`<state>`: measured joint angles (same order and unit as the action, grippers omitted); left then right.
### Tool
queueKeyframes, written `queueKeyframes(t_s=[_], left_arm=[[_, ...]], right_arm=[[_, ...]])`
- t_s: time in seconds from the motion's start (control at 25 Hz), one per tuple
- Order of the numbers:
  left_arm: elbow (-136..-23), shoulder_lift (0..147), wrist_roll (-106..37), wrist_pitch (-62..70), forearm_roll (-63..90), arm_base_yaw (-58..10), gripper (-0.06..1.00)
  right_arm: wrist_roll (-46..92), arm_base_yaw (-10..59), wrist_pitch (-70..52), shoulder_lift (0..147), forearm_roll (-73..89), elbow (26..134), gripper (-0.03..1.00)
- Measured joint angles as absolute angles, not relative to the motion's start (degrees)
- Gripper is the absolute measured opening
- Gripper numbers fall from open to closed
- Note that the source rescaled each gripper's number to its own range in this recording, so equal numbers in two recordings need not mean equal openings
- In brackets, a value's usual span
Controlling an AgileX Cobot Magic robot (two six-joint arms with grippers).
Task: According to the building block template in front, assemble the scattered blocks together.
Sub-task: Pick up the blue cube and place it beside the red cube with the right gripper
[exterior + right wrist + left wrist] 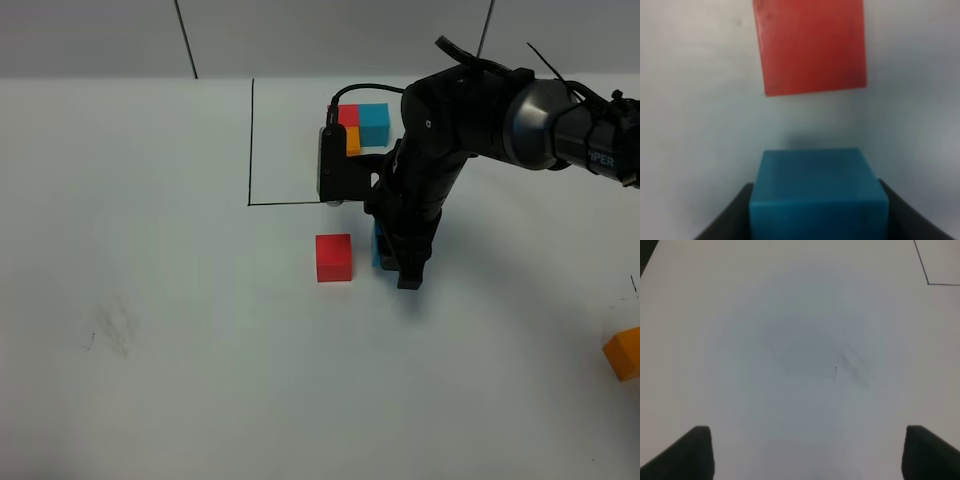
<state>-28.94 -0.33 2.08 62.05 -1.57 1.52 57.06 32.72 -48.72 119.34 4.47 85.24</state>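
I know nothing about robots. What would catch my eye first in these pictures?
The big black arm reaches in from the right, its end effector closed on a light blue cube near a loose red cube mid-table. Behind them, a small red, blue and orange template sits inside a drawn black outline. A lone orange cube lies far off at the right edge.
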Motion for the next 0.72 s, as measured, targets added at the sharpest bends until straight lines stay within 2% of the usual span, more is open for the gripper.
queueKeyframes(t_s=[0.72], left_arm=[[-28.94, -0.33, 2.08, 62.05, -1.62, 1.52, 0.72]], right_arm=[[57.28, 33.49, -45.97, 120.46, 4.85, 85.61, 0.26]])
